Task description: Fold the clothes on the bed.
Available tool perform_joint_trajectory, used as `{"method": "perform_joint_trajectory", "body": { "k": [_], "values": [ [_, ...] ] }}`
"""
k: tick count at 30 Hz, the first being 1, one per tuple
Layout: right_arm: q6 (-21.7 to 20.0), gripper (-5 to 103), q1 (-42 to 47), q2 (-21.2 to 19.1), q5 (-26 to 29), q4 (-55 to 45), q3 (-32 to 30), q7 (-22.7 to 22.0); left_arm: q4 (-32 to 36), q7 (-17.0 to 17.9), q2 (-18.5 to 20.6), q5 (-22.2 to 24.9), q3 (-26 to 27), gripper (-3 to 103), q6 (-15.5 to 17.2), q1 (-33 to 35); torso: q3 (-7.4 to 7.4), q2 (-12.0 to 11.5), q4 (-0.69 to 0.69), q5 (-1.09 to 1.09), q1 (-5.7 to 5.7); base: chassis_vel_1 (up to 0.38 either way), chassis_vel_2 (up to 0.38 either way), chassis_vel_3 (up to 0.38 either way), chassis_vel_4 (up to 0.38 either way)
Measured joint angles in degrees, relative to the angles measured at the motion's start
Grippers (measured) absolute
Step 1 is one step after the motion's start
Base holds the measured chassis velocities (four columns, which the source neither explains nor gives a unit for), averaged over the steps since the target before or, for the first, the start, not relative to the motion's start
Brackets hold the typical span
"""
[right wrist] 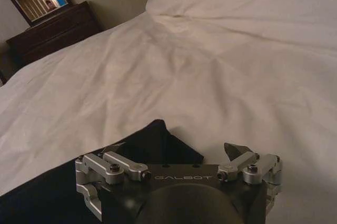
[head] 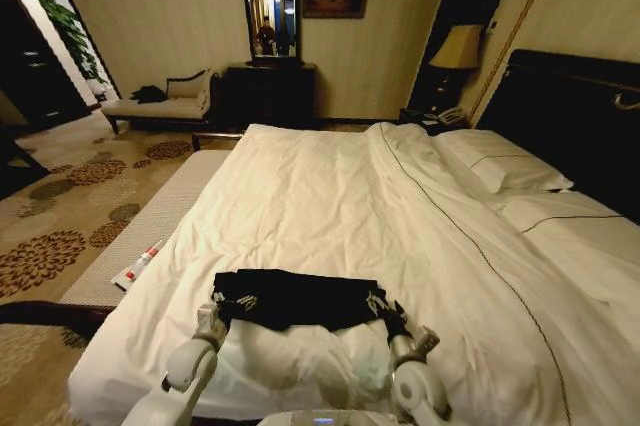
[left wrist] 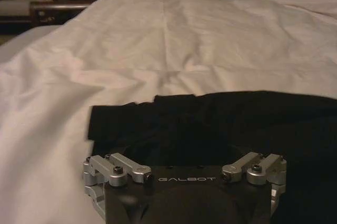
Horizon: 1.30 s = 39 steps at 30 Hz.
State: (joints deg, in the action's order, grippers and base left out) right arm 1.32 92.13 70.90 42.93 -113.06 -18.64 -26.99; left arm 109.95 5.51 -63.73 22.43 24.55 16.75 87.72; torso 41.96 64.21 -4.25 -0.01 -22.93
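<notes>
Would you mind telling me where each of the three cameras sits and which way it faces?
Head view: high on the robot, looking down the bed; both arms reach to the T-shirt.
Left wrist view: behind the left gripper, facing across the T-shirt and duvet.
Right wrist view: behind the right gripper, at the T-shirt's corner, facing the dresser.
All three share the T-shirt and bed.

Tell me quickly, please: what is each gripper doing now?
Left gripper: at the left end of the black short-sleeved T-shirt; fingers open.
Right gripper: at its right end; open.
</notes>
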Motion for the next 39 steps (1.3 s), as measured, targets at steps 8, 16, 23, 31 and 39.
{"method": "perform_joint_trajectory", "body": {
  "k": [8, 16, 23, 31, 39],
  "values": [
    [-1.1, 100, 0.3, -3.3, -0.4, -5.4, -1.8, -4.5, 7.6, 0.3, 3.2, -3.8, 3.0, 100, -0.1, 11.4, 0.00, 0.0, 0.02, 0.01, 0.00, 0.000, 0.000, 0.000, 0.000],
    [-6.6, 100, -7.2, -9.4, 5.0, -4.1, 0.7, -7.5, 12.8, 4.2, 5.1, 9.4, 3.4, 100, 6.0, 1.3, 0.00, 0.0, 0.00, 0.02, 0.00, 0.000, 0.000, 0.000, 0.000],
    [-19.7, 100, -15.3, -13.4, 12.4, -0.2, 6.6, -16.3, 3.7, 9.8, 4.4, 11.5, -4.0, 100, 14.8, -11.7, 0.02, 0.0, 0.00, -0.01, -0.03, 0.000, 0.000, 0.000, 0.000],
    [-31.2, 100, -13.7, -16.1, 16.8, -4.5, 10.1, -26.7, 3.4, 14.6, 6.7, 12.2, -7.9, 100, 21.5, -10.4, 0.01, 0.0, 0.00, 0.00, -0.03, 0.000, 0.000, 0.000, 0.000],
    [-30.6, 100, -1.6, -16.4, 14.7, -15.9, 7.8, -28.8, 11.9, 16.6, 11.6, 11.1, -3.7, 100, 22.7, 3.3, -0.01, 0.0, 0.00, 0.00, 0.01, 0.000, 0.000, 0.000, 0.000]
  ]
}}
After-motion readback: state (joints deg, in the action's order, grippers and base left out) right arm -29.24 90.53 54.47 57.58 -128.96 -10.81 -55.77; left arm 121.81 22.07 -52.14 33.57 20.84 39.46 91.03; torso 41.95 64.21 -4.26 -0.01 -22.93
